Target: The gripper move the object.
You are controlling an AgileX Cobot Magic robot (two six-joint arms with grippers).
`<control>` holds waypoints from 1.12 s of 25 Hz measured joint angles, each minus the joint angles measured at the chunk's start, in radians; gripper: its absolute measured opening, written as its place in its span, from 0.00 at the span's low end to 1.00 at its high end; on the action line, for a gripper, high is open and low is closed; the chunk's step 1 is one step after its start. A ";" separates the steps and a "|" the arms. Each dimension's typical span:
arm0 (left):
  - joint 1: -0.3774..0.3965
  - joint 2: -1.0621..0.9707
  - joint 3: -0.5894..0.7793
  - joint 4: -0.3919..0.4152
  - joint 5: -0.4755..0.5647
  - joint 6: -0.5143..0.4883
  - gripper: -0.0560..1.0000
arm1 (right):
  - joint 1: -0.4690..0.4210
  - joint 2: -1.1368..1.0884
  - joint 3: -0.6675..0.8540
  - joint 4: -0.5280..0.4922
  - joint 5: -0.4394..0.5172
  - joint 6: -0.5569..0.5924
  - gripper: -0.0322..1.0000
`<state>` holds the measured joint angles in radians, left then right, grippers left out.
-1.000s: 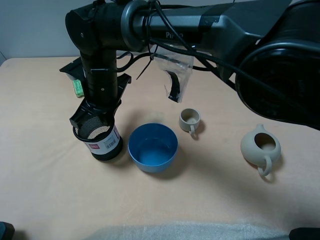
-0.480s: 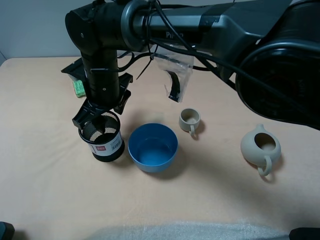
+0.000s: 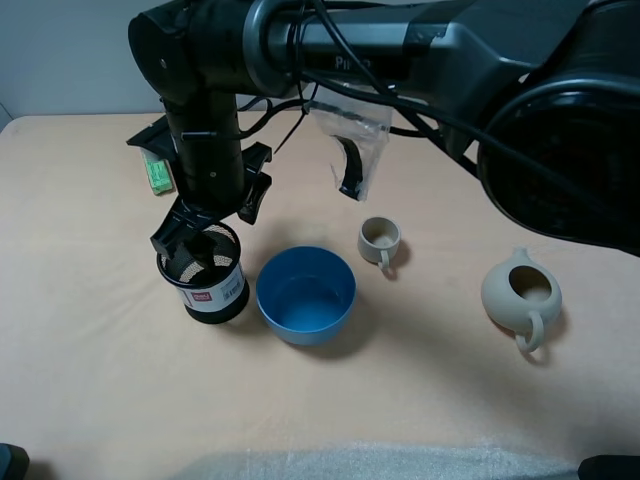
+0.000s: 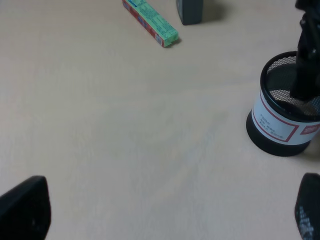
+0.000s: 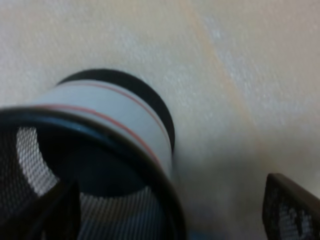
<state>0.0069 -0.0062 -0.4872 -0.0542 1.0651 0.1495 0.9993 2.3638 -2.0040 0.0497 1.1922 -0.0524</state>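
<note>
The black wire-mesh pen cup [image 3: 204, 281] with its white-and-red label stands upright on the beige table, just left of the blue bowl. My right gripper [image 3: 215, 225] reaches across from the right and hangs right over the cup. Its jaws are open, with one finger [image 5: 62, 212] dipping inside the rim and the other finger [image 5: 292, 205] outside and apart from the wall. The left wrist view shows the cup [image 4: 282, 125] with that finger [image 4: 305, 65] in its mouth. My left gripper [image 4: 165, 212] is open and empty, well above bare table to the cup's left.
A blue bowl [image 3: 306, 295] sits close to the right of the cup. A small beige mug [image 3: 380, 241] and a beige teapot [image 3: 522, 297] stand further right. A green pack [image 3: 156, 176] lies behind the cup. A clear plastic bag [image 3: 347, 150] hangs from the arm.
The cup, first tilted in the right gripper, now stands upright on the table. The right jaws have opened off it and shifted slightly.
</note>
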 joint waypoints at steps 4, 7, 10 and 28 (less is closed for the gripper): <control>0.000 0.000 0.000 0.000 0.000 0.000 0.99 | -0.001 -0.032 -0.023 -0.002 0.021 0.000 0.58; 0.000 0.000 0.000 0.000 0.000 0.000 0.99 | -0.002 -0.054 -0.036 -0.002 0.021 0.000 0.59; 0.000 0.000 0.000 0.000 0.000 0.000 0.99 | -0.003 -0.087 -0.036 -0.003 0.022 0.001 0.62; 0.000 0.000 0.000 0.000 0.000 0.000 0.99 | -0.113 -0.344 -0.011 0.001 0.025 0.013 0.70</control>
<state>0.0069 -0.0062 -0.4872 -0.0542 1.0651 0.1495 0.8865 2.0196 -2.0146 0.0508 1.2171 -0.0390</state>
